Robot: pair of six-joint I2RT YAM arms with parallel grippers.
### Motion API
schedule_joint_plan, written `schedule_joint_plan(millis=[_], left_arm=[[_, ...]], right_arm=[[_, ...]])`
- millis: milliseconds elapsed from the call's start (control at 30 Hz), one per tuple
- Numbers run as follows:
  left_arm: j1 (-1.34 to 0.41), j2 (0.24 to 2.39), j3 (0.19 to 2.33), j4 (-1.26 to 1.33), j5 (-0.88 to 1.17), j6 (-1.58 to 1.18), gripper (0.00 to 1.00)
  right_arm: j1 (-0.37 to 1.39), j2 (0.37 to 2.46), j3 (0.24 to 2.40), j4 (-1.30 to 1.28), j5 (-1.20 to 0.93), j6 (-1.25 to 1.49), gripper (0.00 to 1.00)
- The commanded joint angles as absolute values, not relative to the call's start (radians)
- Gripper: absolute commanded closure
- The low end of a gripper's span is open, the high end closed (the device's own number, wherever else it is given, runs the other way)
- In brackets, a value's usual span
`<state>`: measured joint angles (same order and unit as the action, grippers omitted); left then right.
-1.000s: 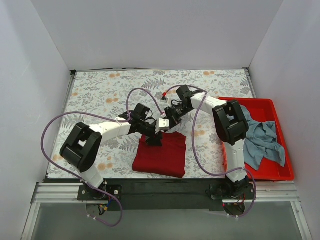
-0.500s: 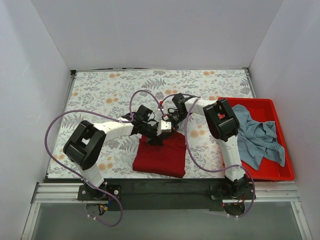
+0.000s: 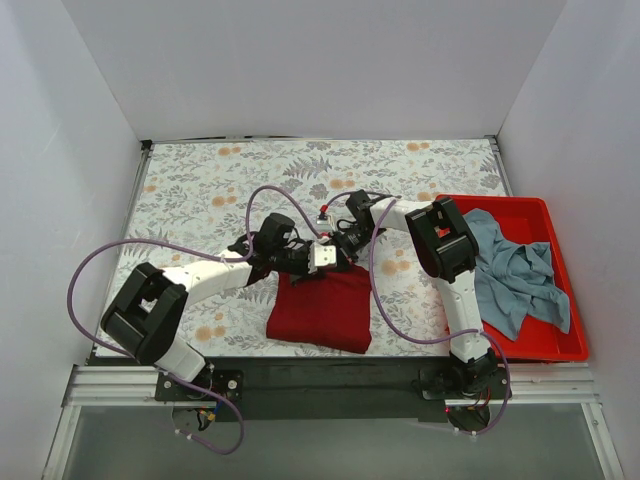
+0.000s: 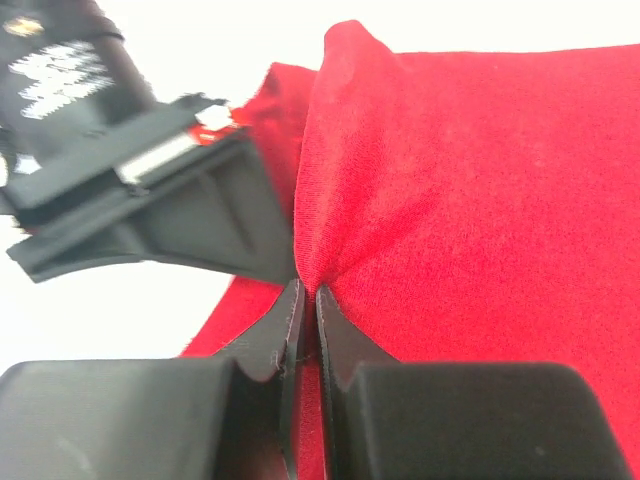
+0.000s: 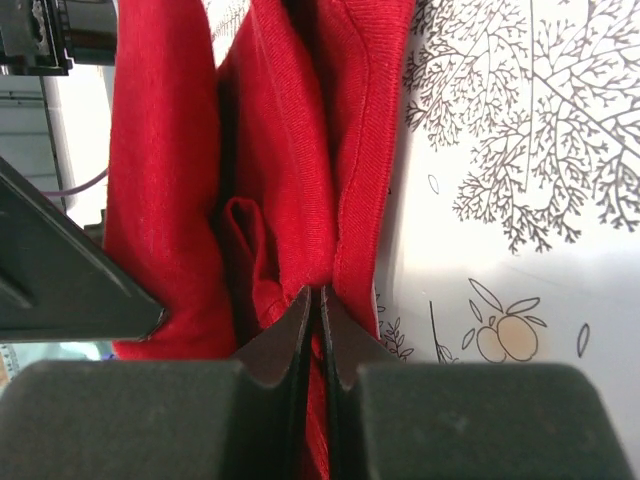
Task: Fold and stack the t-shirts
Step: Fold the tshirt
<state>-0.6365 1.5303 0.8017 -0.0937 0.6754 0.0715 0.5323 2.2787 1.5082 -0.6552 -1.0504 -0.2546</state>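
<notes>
Opens at the left on the patterned tabletop, printed with leaves and small fruit. Finds the left hand near the middle of the scene, at the far edge of the dark red t-shirt, clenched on a raised fold of that cloth. In the left wrist view, shows both fingertips pressed together with red fabric pinched up between them into a ridge. Places the shirt itself as a folded, roughly square pile on the tabletop, in the middle and toward the near edge. Puts the right hand just beside the left one, on the same far edge, likewise grasping the dark red t-shirt. In the right wrist view, shows its tips closed on a hemmed edge, with bunched layers of cloth to the left of the seam and printed tabletop to the right. Further right, finds the grey-blue t-shirt crumpled inside the bright red bin, well apart from the red one.
</notes>
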Motion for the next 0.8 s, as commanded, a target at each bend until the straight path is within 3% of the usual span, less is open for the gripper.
schedule_joint_plan(millis=[0,267,500,767], left_arm=[[-0.637,1.5,0.781,0.06,0.594,0.107,1.0],[-0.637,1.514,0.732,0.167,0.56,0.11,1.0],[-0.655,1.427,0.577,0.288,0.568,0.219,1.0],[-0.709,1.391,0.47,0.432,0.525,0.281,1.0]], right_arm=[[0.537,2.289,1.496,-0.664,-1.04,-0.295,0.88],[0.537,2.28,1.528,-0.673,-1.049,-0.279,0.87],[0.529,2.224,1.64,-0.715,-0.96,-0.293,0.8],[0.545,2.247,1.702,-0.845,-0.847,-0.457,0.82]])
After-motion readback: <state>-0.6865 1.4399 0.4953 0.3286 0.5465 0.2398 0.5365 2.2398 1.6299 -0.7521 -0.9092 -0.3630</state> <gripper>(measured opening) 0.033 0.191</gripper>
